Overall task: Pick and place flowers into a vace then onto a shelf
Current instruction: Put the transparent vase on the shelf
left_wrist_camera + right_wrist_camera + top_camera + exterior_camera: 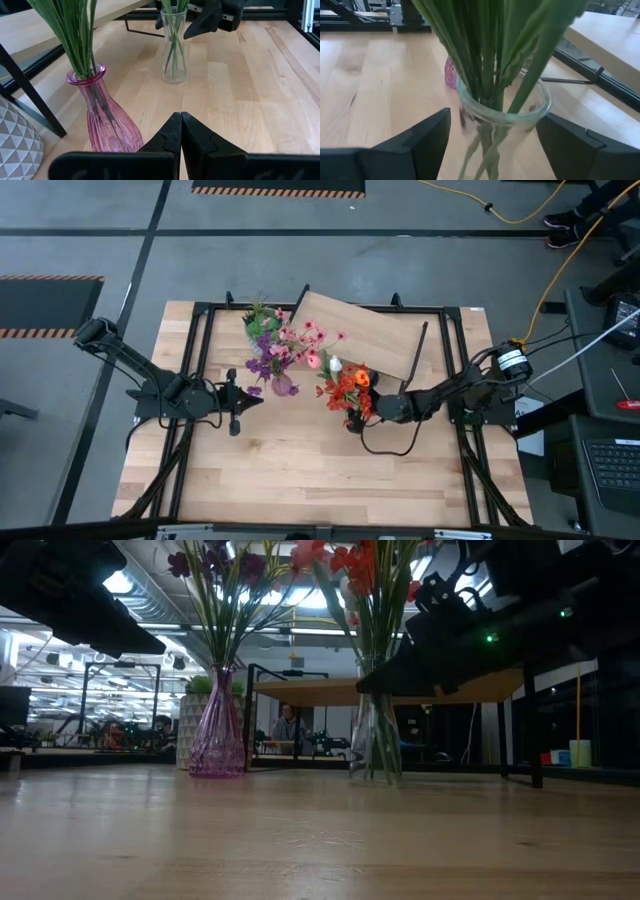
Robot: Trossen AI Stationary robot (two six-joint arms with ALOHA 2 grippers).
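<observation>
You have no readable writing, brand or label anywhere in these views.

Your right arm reaches in from the table's right edge, stretched low toward the middle. Its end effector is spread wide, one finger on each side of the clear vase, just below the rim. You cannot tell from these views whether the fingers touch the glass. In the low view the right end effector sits at the height of the vase's upper part.

Your left arm comes in from the left edge, bent at the elbow, and its end effector points toward the pink vase from a short way off. Its fingers are pressed together with nothing between them.

The flowers are split into two bunches. The clear vase stands on the table near the middle and holds red and orange flowers with a white tulip among them, on long green stalks. The pink vase, ribbed and narrow-necked, stands on the table to its left and holds purple and pink flowers. Both vases are upright and well apart.

The shelf stands behind them at the table's far side, turned at an angle, on black legs. A white pot with a triangle pattern stands beside the pink vase.
</observation>
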